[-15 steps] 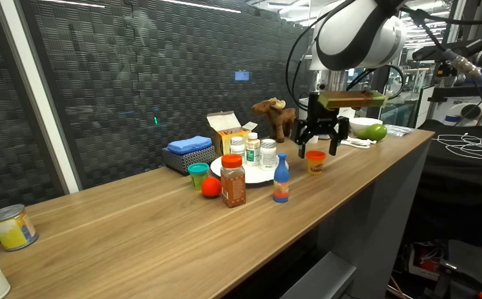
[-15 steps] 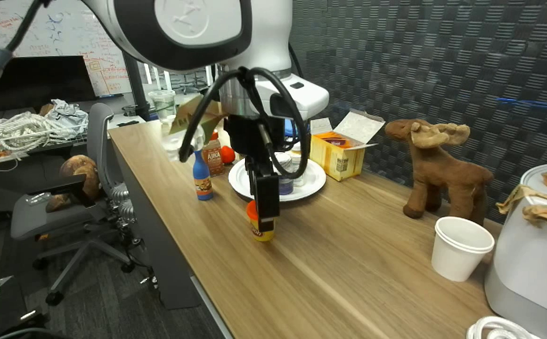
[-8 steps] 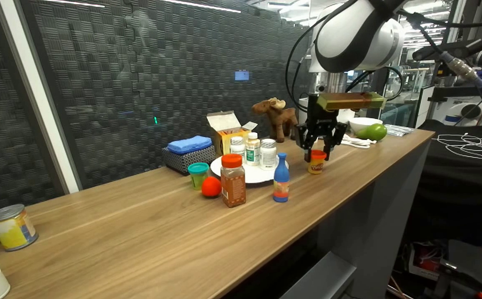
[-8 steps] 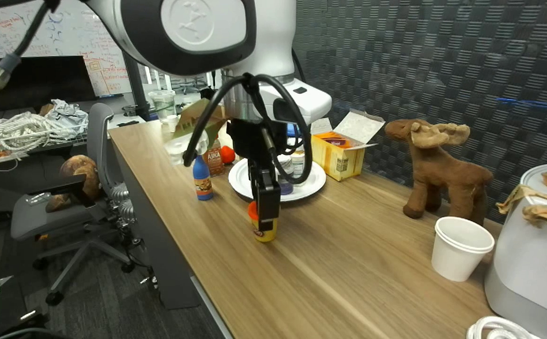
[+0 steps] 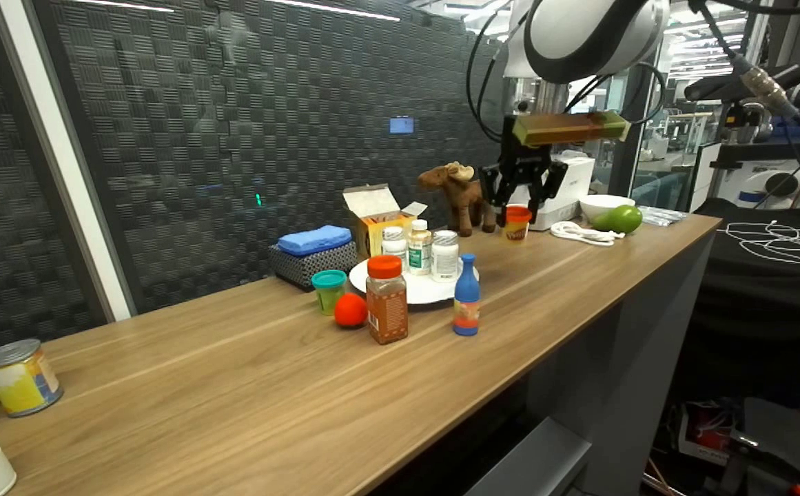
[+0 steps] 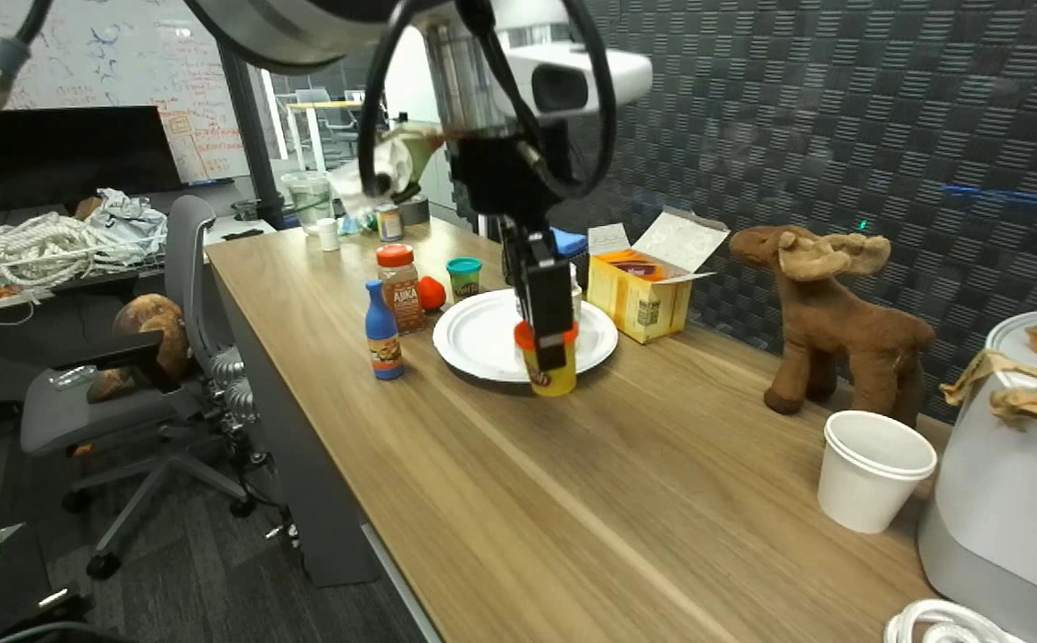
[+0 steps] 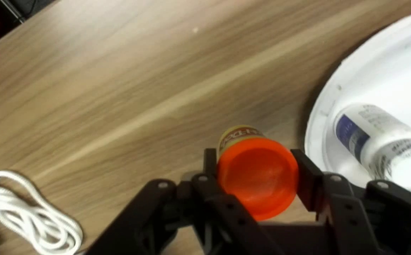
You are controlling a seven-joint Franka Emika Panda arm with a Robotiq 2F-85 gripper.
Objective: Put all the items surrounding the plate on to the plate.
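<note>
Hoisted off desk (image 5: 234, 386) in past half-second; hanging outside rim of plate (image 7: 386, 74), to its left in wrist view. Held near upright in gripper (image 7: 255, 164), half-closed around orange-lidded tub (image 7: 258, 180). Likely to need carrying sideways over rim, past white bottle (image 7: 378, 138), toward bare side facing desk's free edge.

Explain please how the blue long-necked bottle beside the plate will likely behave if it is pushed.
The blue long-necked bottle stands upright and is tall and slim, so a push near its top would probably tip it. Once down, it may roll, as its sides look rounded. It looks smooth, so it could be slippery.
</note>
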